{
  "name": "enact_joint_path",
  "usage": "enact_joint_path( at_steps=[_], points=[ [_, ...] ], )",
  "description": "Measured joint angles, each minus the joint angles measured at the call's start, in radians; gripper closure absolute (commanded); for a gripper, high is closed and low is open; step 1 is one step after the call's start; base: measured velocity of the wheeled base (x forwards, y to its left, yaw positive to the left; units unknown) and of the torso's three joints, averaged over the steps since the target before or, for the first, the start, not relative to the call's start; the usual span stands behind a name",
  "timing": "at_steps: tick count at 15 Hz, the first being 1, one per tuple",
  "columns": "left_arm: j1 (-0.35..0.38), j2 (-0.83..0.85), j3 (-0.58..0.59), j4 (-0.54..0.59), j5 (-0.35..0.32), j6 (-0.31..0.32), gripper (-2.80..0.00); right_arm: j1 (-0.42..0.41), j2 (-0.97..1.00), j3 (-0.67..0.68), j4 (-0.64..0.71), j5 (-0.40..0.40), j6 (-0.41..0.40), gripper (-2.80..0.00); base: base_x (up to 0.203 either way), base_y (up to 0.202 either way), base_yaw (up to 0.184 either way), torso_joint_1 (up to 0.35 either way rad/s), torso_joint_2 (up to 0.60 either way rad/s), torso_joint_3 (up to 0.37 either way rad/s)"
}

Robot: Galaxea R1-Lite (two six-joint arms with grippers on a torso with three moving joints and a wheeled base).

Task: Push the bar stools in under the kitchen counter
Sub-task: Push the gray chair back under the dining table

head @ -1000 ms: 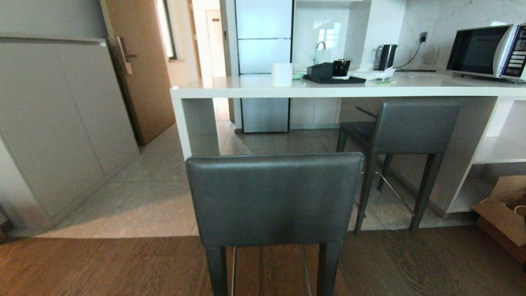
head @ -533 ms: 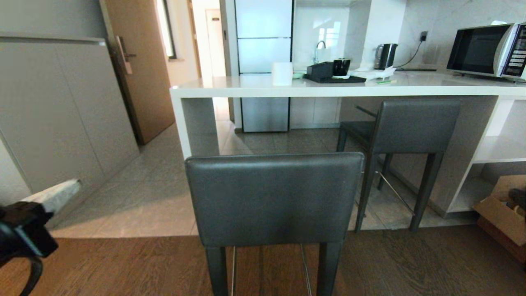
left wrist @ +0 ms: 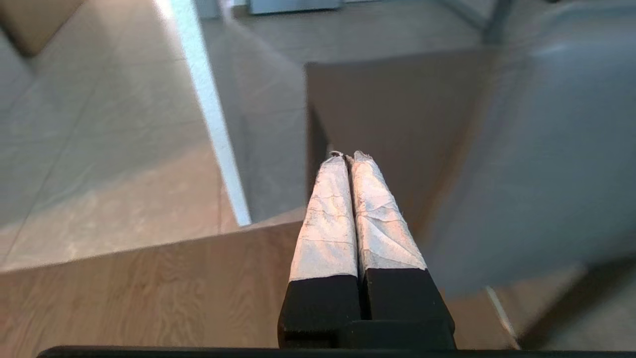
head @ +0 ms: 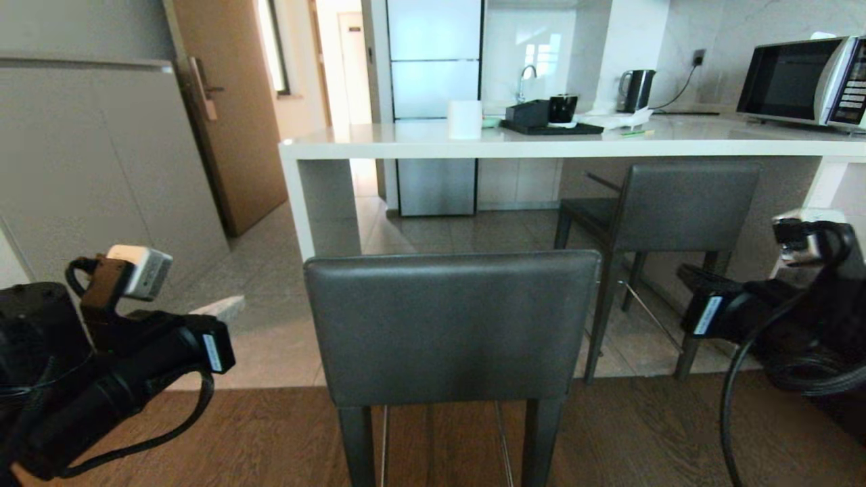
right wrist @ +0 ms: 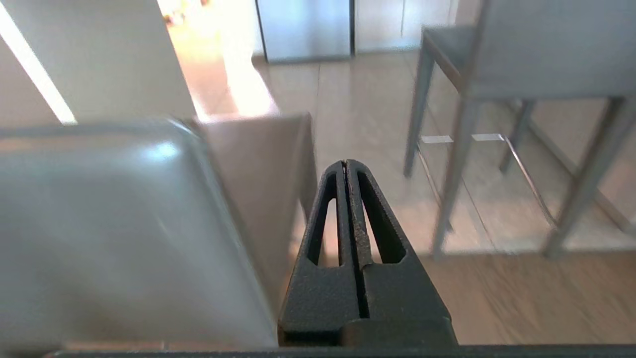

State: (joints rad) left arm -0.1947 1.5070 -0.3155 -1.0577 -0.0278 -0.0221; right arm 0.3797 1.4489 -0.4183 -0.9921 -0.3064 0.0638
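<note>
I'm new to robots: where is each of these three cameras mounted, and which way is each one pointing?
Head view: on the robot's head, facing forward and down at the near bar stool and kitchen counter; both arms show at the edges.
Left wrist view: behind the left gripper, fingers pressed together, facing that stool's left side.
Right wrist view: behind the right gripper, also shut, facing the stool's right side, with the far bar stool beyond.
Shared: all three see the near stool.
</note>
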Motion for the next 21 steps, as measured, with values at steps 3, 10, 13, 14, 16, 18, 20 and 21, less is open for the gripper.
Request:
enact_joint_path(
  at_steps=[3,10,13,14,16,18,20,21],
  points=[
    [-0.008,0.197,0.05,-0.277,0.034,0.002,0.0,0.045,0.106,-0.016,-0.079,-0.034,0.005,0.0,0.0,0.0,0.0,0.0,0.0,0.0],
    [-0.068,0.421,0.06,-0.464,0.078,-0.001,0.0,0.055,0.231,-0.042,-0.1,-0.031,0.035,0.0,0.0,0.0,0.0,0.0,0.0,0.0],
    [-0.092,0.438,0.041,-0.464,0.08,-0.002,0.0,0.088,0.281,-0.066,-0.123,-0.032,0.031,0.0,0.0,0.0,0.0,0.0,0.0,0.0],
    [-0.093,0.443,0.039,-0.464,0.079,-0.001,0.0,0.1,0.3,-0.072,-0.137,-0.033,0.029,0.0,0.0,0.0,0.0,0.0,0.0,0.0],
    [-0.092,0.457,0.027,-0.463,0.081,-0.001,0.0,0.109,0.33,-0.078,-0.146,-0.034,0.029,0.0,0.0,0.0,0.0,0.0,0.0,0.0],
    [-0.091,0.481,-0.009,-0.464,0.095,0.0,0.0,0.109,0.346,-0.08,-0.146,-0.034,0.029,0.0,0.0,0.0,0.0,0.0,0.0,0.0],
    [-0.089,0.509,-0.046,-0.464,0.112,0.0,0.0,0.107,0.356,-0.084,-0.146,-0.034,0.029,0.0,0.0,0.0,0.0,0.0,0.0,0.0],
    [-0.086,0.523,-0.061,-0.463,0.116,0.0,0.0,0.105,0.363,-0.091,-0.146,-0.034,0.028,0.0,0.0,0.0,0.0,0.0,0.0,0.0]
  ],
)
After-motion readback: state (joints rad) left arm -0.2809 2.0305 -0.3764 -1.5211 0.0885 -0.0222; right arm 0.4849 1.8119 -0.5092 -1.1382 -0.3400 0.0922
